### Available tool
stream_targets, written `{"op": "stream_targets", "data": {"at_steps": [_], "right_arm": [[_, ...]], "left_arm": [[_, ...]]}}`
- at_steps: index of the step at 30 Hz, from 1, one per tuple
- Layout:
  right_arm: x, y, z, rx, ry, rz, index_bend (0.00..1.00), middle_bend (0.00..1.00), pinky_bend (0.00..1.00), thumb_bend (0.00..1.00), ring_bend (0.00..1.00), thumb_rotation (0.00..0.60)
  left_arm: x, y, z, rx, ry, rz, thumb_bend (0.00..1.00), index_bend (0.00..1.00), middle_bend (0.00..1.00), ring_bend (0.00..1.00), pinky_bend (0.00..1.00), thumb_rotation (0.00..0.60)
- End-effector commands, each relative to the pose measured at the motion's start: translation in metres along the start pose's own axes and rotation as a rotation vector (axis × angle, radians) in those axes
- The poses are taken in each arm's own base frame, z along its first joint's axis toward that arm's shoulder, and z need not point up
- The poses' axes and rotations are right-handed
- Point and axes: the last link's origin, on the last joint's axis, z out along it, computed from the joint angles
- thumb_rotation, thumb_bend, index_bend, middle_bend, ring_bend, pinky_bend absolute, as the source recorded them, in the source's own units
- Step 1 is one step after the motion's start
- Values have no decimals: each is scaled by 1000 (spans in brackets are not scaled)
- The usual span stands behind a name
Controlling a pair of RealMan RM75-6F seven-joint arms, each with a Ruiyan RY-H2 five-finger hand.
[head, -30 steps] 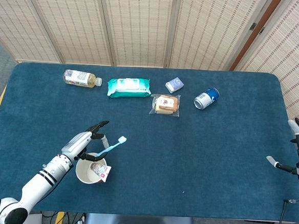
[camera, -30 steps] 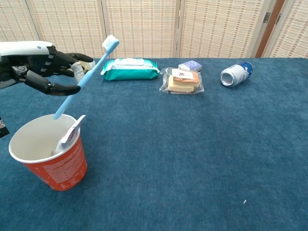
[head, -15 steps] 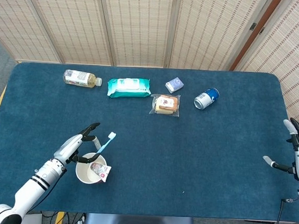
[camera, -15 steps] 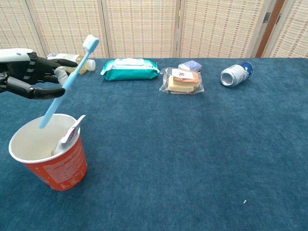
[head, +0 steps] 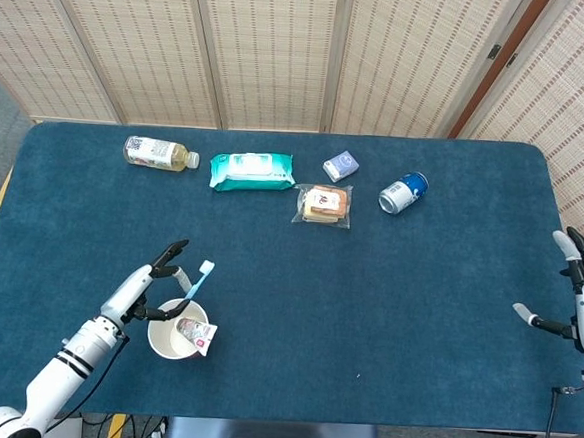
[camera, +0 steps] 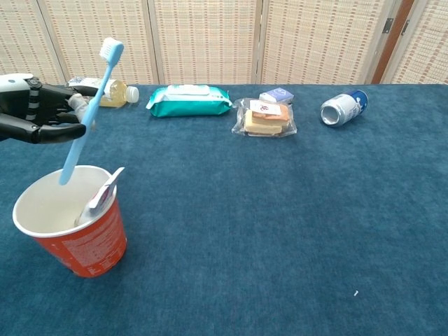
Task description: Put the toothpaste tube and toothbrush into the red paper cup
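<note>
The toothbrush (camera: 85, 115) tilts over the red paper cup (camera: 70, 222), its handle tip just inside the rim, pinched by the left hand (camera: 38, 117). The toothpaste tube (camera: 100, 198) already leans inside the cup. The right hand (head: 579, 304) hangs spread at the table's (head: 416, 308) right edge.

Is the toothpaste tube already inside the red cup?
Yes, the toothpaste tube stands in the red paper cup, its flat end poking above the rim.
</note>
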Motion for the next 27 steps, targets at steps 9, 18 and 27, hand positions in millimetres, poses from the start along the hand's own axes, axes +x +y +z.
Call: {"op": "stream_targets", "data": {"at_steps": [9, 18, 27], "right_arm": [[-2, -3, 0, 7, -7, 2, 54, 25, 366, 0, 26, 600], [-3, -3, -2, 4, -8, 4, 54, 25, 366, 0, 26, 600], [-4, -1, -3, 0, -11, 6, 54, 25, 366, 0, 26, 600]], "left_arm": [[-6, -20, -10, 7, 22, -61, 485, 561, 0, 0, 0, 600], [-13, -30, -10, 5, 23, -30, 486, 542, 0, 0, 0, 600], [-18, -40, -10, 8, 25, -4, 486, 382, 0, 0, 0, 600]]}}
